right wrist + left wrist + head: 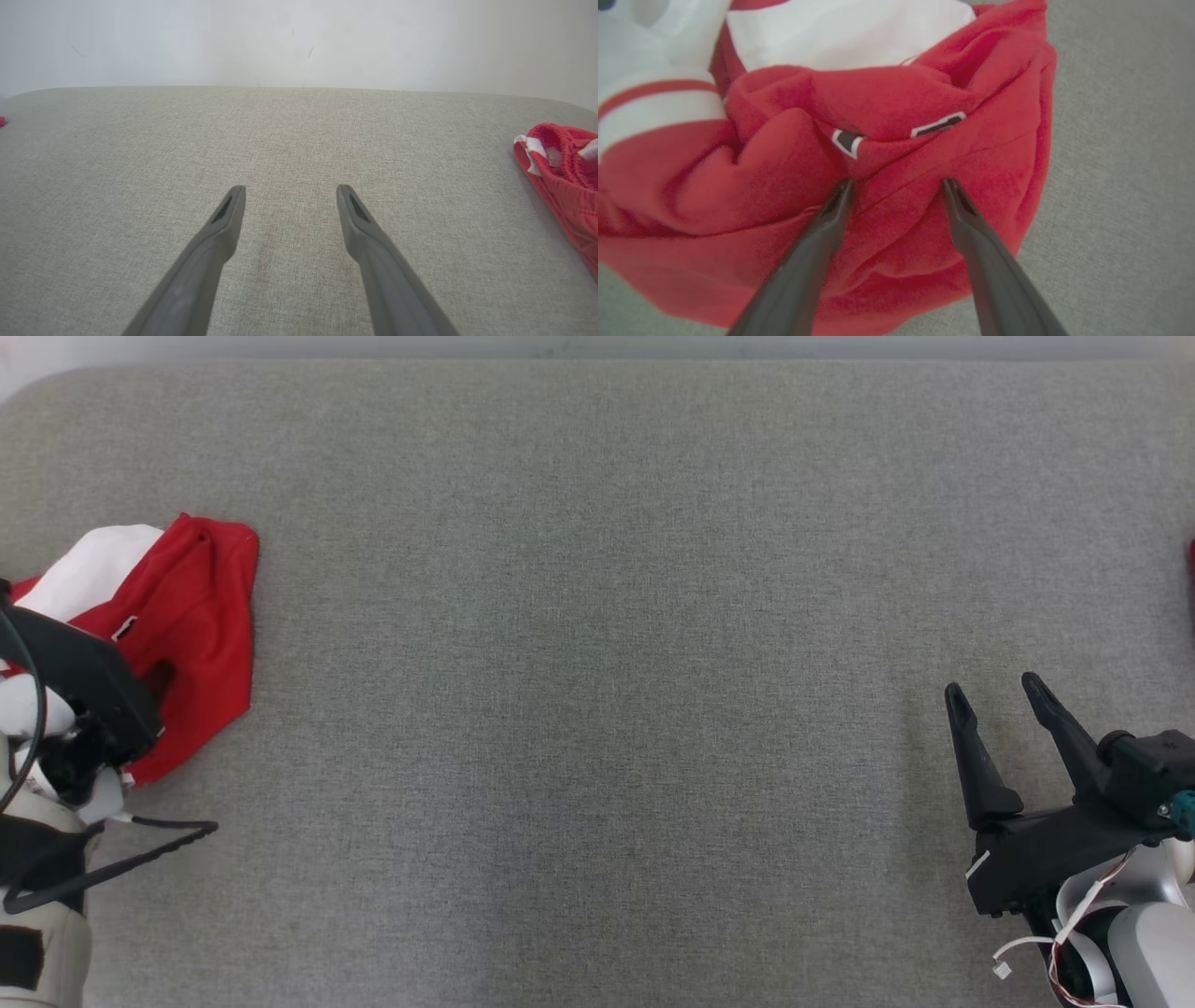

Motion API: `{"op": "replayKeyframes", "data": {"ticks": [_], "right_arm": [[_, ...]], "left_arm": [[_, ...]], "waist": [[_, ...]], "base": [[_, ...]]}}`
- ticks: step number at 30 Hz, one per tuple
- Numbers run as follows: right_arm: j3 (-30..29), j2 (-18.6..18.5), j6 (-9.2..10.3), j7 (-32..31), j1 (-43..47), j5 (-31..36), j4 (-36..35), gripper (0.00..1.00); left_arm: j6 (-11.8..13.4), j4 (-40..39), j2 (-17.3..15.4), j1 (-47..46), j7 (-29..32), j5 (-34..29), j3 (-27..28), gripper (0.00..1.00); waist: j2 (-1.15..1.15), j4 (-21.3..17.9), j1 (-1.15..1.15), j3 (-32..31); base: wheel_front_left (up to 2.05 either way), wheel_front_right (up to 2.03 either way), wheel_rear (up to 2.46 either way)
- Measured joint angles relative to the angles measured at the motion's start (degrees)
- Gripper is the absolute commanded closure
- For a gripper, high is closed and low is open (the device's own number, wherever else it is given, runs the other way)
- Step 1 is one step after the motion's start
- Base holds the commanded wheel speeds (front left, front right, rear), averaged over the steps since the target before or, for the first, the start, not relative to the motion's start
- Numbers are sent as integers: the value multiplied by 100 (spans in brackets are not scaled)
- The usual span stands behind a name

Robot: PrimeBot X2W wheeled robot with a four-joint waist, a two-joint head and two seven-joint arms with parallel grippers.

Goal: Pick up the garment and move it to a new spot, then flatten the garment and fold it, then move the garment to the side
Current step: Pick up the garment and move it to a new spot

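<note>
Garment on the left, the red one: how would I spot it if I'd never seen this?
Find the big grey padded surface and go to its left edge, where the left gripper hangs open over a crumpled heap. That heap is the garment: red fleece with big white panels and small black tags, unlike the other red piece far right, which has a gathered waistband.

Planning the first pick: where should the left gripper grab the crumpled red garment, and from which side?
Probably the garment, at its raised fold below the label, from above: it stands proud, and the open left gripper straddles it.
</note>
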State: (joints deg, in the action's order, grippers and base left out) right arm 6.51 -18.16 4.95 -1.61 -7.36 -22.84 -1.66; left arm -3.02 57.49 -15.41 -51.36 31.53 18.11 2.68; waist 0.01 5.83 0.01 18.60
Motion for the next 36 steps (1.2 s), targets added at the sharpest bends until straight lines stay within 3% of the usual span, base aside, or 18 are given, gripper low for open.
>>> {"op": "replayKeyframes", "data": {"ticks": [6, 7, 8, 9, 10, 11, 19, 29, 36], "right_arm": [[24, -1, 0, -41, -28, 2, 21, 0], [24, -1, 0, -42, -27, 2, 27, 0], [23, -2, 0, -41, -27, 2, 32, 0], [23, -2, 0, -42, -27, 2, 37, 0], [23, -2, 0, -42, -27, 2, 42, 0], [23, -2, 0, -42, -28, 2, 48, 0], [97, 91, -25, -5, -148, 0, 313, 0], [198, 308, -101, 157, -152, -37, 777, 0], [225, 393, -143, 272, -80, -133, 1026, 0]], "left_arm": [[49, 237, -2, -181, 129, -169, -158, 0], [56, 249, 0, -203, 125, -197, -170, 15], [54, 261, 0, -215, 122, -215, -197, 15], [47, 278, -1, -225, 120, -235, -213, 62], [47, 288, -2, -236, 103, -247, -224, 87], [46, 300, -5, -259, 63, -250, -246, 100], [-66, 334, 53, -449, -396, -294, -335, 100], [-266, 212, 711, -647, -1299, -103, -323, 100], [-375, 13, 966, -359, -1790, 23, -469, 100]], "waist": [[0, -6, -1, 63], [0, -3, 0, 67], [0, -1, 0, 73], [0, 2, 0, 77], [0, 6, -1, 81], [0, 9, 0, 83], [-1, 29, 0, -37], [0, 4, -1, -492], [-1, -115, -1, -908]], "base": [[0, 0, 0], [0, 0, 0], [0, 0, 0], [0, 0, 0], [0, 0, 0], [0, 0, 0], [0, 0, 0], [0, 0, 0], [0, 0, 0]]}}
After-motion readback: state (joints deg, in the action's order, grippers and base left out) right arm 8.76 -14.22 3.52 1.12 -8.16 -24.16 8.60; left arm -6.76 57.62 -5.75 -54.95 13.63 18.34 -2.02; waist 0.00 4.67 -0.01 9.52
